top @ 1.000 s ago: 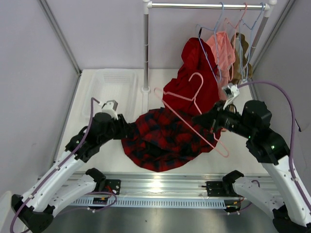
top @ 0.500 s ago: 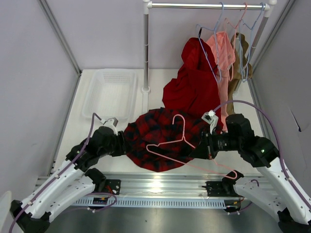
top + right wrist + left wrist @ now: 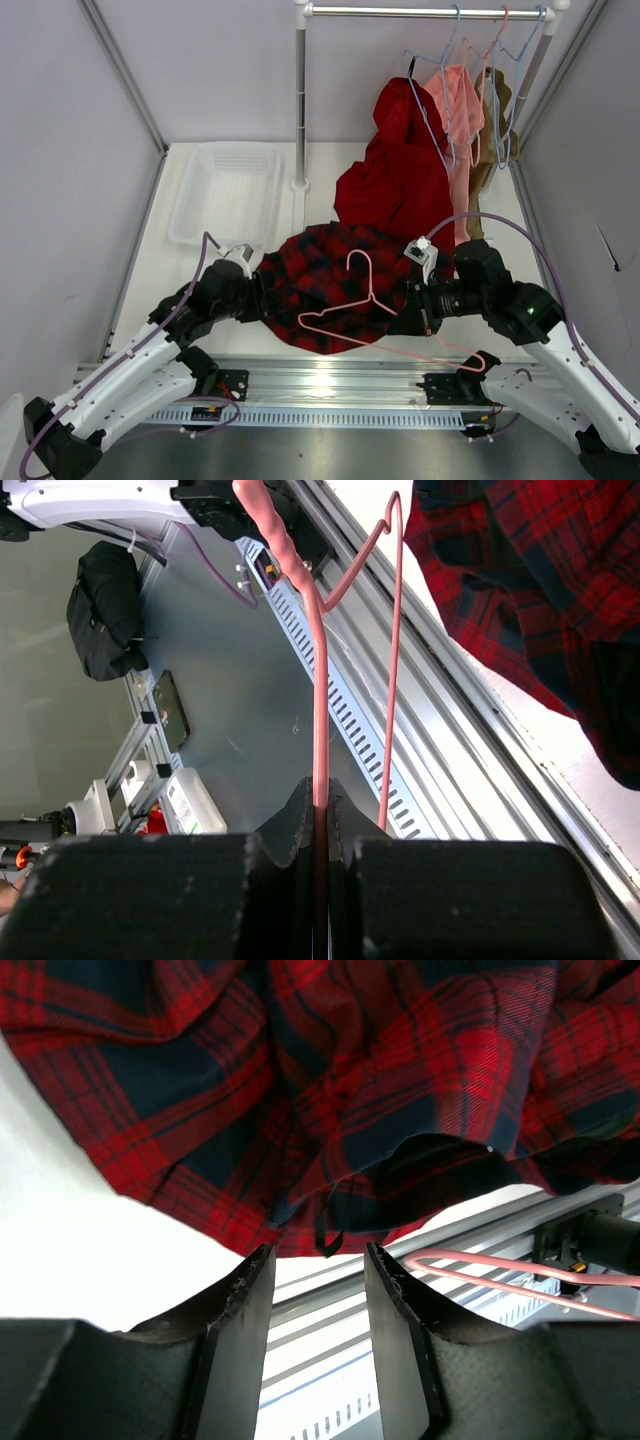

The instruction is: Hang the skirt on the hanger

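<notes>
White perforated plastic basket (image 3: 190, 215) stands far left. The skirt (image 3: 320, 275), soft red-and-navy plaid cloth, lies rumpled at the table's (image 3: 160, 270) near centre. The left gripper (image 3: 262, 297) sits at its left edge. Only the left wrist view shows the jaws spread with nothing between them, the hem (image 3: 300, 1230) just beyond the tips. The hanger (image 3: 335, 309), thin pink wire, overlaps the skirt's right part from above. The right wrist view shows the right gripper (image 3: 320, 790) pinching that wire, its jaws pressed onto it. A plain red garment (image 3: 400, 170) hangs at the back centre.
</notes>
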You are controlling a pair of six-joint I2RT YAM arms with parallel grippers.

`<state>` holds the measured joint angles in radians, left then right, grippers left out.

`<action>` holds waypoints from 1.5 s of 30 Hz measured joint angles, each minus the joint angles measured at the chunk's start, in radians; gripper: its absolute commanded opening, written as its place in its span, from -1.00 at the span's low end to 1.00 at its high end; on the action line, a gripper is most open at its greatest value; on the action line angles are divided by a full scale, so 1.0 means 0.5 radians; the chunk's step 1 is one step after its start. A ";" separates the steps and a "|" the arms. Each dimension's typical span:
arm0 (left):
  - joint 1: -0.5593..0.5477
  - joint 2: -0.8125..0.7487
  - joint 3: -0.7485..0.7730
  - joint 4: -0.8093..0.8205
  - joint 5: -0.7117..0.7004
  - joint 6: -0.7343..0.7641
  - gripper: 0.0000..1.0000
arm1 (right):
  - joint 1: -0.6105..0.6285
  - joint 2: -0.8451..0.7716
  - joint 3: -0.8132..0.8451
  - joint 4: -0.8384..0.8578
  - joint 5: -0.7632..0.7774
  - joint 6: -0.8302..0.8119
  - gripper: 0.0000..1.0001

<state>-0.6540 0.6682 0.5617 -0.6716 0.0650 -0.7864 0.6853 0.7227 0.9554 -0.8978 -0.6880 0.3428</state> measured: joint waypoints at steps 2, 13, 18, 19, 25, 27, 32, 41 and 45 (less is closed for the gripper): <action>-0.005 0.012 -0.010 0.037 0.005 -0.002 -0.12 | 0.002 0.014 0.000 0.012 0.005 -0.001 -1.00; -0.046 0.065 -0.076 0.130 0.032 -0.035 -0.22 | 0.018 0.094 0.000 0.096 0.057 -0.018 -1.00; -0.056 0.065 -0.076 0.134 0.031 -0.037 -0.31 | 0.036 0.146 0.000 0.146 0.090 -0.043 -1.00; -0.060 0.065 -0.076 0.135 0.032 -0.037 -0.31 | 0.040 0.155 0.000 0.159 0.097 -0.045 -1.00; -0.066 0.065 -0.076 0.135 0.028 -0.037 -0.36 | 0.076 0.185 0.000 0.242 0.121 -0.051 -1.00; -0.068 0.066 -0.076 0.135 0.027 -0.037 -0.37 | 0.090 0.194 0.000 0.259 0.127 -0.052 -1.00; -0.072 0.082 -0.076 0.137 0.026 -0.037 -0.41 | 0.127 0.217 0.000 0.298 0.144 -0.056 -1.00; -0.085 0.089 -0.076 0.138 0.018 -0.037 -0.46 | 0.156 0.232 -0.021 0.355 0.157 -0.060 -1.00; -0.087 0.091 -0.076 0.139 0.015 -0.037 -0.50 | 0.158 0.245 -0.037 0.381 0.156 -0.060 -1.00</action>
<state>-0.6975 0.7136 0.5240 -0.6022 0.0727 -0.8051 0.7643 0.8452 0.9367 -0.7074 -0.6098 0.3126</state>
